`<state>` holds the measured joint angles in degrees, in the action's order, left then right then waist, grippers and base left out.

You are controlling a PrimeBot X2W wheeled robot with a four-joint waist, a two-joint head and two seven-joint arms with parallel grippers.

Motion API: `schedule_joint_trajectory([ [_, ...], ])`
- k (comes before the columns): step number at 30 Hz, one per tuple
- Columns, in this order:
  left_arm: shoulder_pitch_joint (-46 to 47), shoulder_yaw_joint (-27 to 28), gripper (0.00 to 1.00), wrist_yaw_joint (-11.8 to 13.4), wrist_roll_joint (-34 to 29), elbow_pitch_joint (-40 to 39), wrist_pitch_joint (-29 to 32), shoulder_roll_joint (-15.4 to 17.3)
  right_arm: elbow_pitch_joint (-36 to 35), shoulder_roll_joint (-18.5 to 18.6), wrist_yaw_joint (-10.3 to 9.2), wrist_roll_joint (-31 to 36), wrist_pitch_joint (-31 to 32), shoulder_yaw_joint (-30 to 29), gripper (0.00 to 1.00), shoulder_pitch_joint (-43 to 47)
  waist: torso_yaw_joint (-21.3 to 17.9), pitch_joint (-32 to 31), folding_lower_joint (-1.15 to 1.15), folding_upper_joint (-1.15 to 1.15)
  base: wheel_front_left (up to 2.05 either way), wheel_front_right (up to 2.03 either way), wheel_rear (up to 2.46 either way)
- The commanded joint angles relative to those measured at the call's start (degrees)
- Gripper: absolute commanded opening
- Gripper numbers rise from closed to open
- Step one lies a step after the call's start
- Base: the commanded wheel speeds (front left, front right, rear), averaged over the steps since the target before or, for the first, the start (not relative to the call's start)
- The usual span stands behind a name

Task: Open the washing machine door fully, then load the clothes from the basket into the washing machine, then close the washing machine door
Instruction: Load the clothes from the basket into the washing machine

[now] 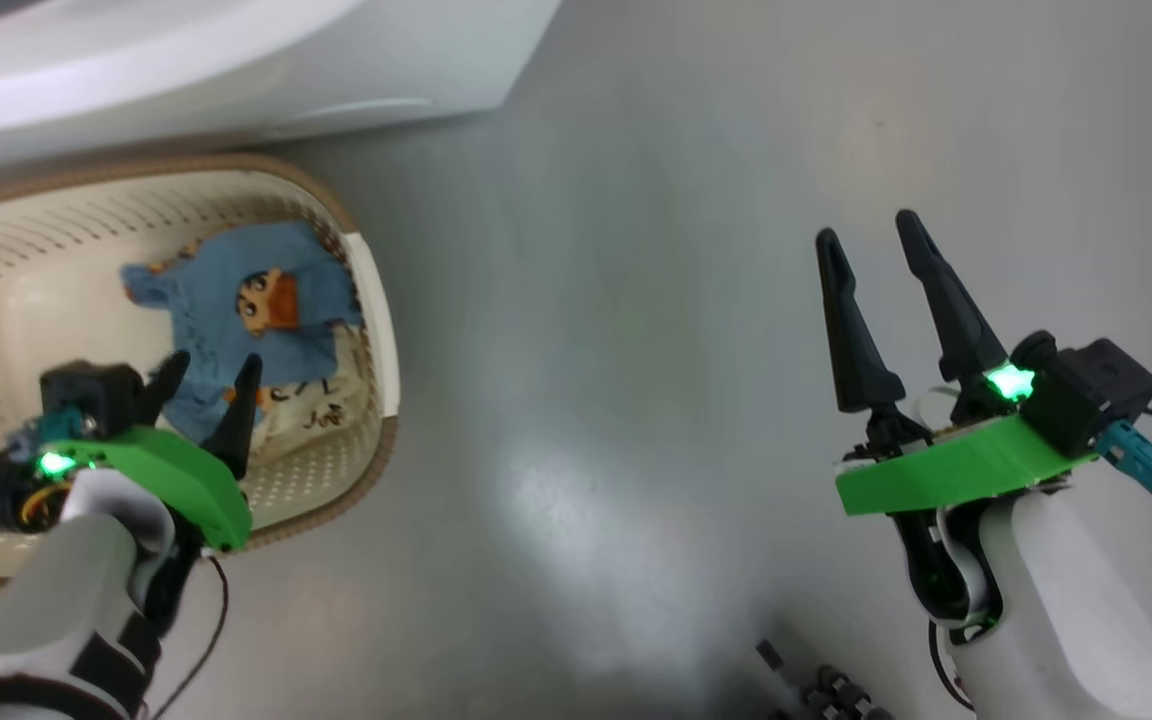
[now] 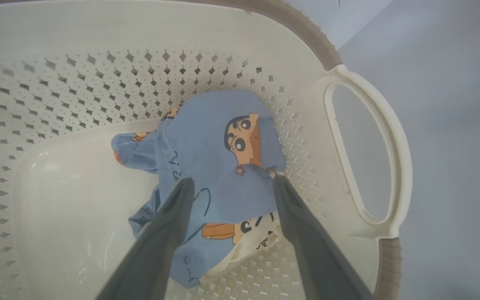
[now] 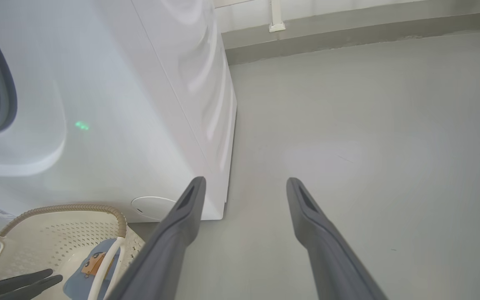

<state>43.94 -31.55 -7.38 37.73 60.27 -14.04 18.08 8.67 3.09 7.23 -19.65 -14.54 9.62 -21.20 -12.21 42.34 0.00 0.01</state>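
Observation:
The cream basket point(image 1: 381, 330) with a brown rim stands on the floor at the left, in front of the white washing machine point(image 1: 236, 60). The clothes point(image 1: 246, 310), blue fabric with a cartoon figure over a cream piece, lie at its bottom. My left gripper point(image 1: 211, 375) hangs open inside the basket, its fingers straddling the clothes point(image 2: 223, 166) in the left wrist view, nothing pinched. My right gripper point(image 1: 871, 245) is open and empty above bare floor at the right. In the right wrist view the washing machine point(image 3: 119, 104) shows its grey gasket at the left edge, above the basket point(image 3: 65, 233). The washing machine door is out of view.
Grey floor point(image 1: 636, 300) stretches between the basket and my right arm. Small dark parts of the robot's base point(image 1: 826, 690) show at the bottom edge. A wall skirting point(image 3: 348, 29) runs behind the machine in the right wrist view.

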Motion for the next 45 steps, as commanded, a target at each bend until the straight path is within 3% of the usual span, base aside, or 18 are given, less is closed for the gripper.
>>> schedule_joint_trajectory([
  [1, 0.62, 0.00, 1.00, -0.11, 1.25, 0.36, 0.28, 2.60, -1.63, -0.20, 0.25, -0.16, -0.46, 1.58, 1.00, -0.13, -1.49, 2.69, 0.00, -0.01, 0.00, 0.00, 0.00],
  [16, 7.79, -10.51, 1.00, -0.11, 10.53, 3.50, 3.47, 7.63, -3.06, -0.21, 0.25, -1.19, -0.46, 3.77, 1.00, -1.35, -3.47, 7.58, 0.00, -0.01, 0.00, 0.00, 0.00],
  [36, 12.60, -20.08, 1.00, -0.11, 18.33, 5.12, 9.67, 9.20, -5.26, -0.21, 0.25, -0.55, -0.46, 5.63, 1.00, -0.15, -4.91, 9.90, 0.00, -0.01, 0.00, 0.00, 0.00],
  [37, 12.66, -20.47, 0.78, -0.11, 18.71, 5.06, 9.78, 9.42, -5.35, -0.21, 0.25, -0.53, -0.46, 5.69, 1.00, -0.12, -4.98, 9.93, 0.00, -0.01, 0.00, 0.00, 0.00],
  [38, 12.71, -20.91, 0.35, -0.11, 19.10, 4.90, 9.91, 9.58, -5.43, -0.21, 0.25, -0.51, -0.46, 5.73, 1.00, -0.11, -5.02, 9.92, 0.00, -0.01, 0.00, 0.00, 0.00],
  [39, 12.71, -20.91, 0.35, -0.11, 19.10, 4.90, 9.91, 9.58, -5.43, -0.21, 0.25, -0.51, -0.46, 5.73, 1.00, -0.11, -5.02, 9.92, 0.00, -0.01, 0.00, 0.00, 0.00],
  [40, 12.80, -21.24, 0.04, -0.11, 19.50, 4.69, 9.65, 9.74, -5.47, -0.21, 0.25, -0.47, -0.46, 5.74, 1.00, -0.11, -5.02, 9.89, 0.00, -0.01, 0.00, 0.00, 0.00],
  [45, 12.82, -22.74, 0.00, -0.11, 21.79, 4.07, 8.82, 9.39, -5.33, -0.21, 0.25, -0.22, -0.46, 5.26, 1.00, -0.10, -4.33, 8.97, 0.00, -0.01, 0.00, 0.00, 0.00],
])
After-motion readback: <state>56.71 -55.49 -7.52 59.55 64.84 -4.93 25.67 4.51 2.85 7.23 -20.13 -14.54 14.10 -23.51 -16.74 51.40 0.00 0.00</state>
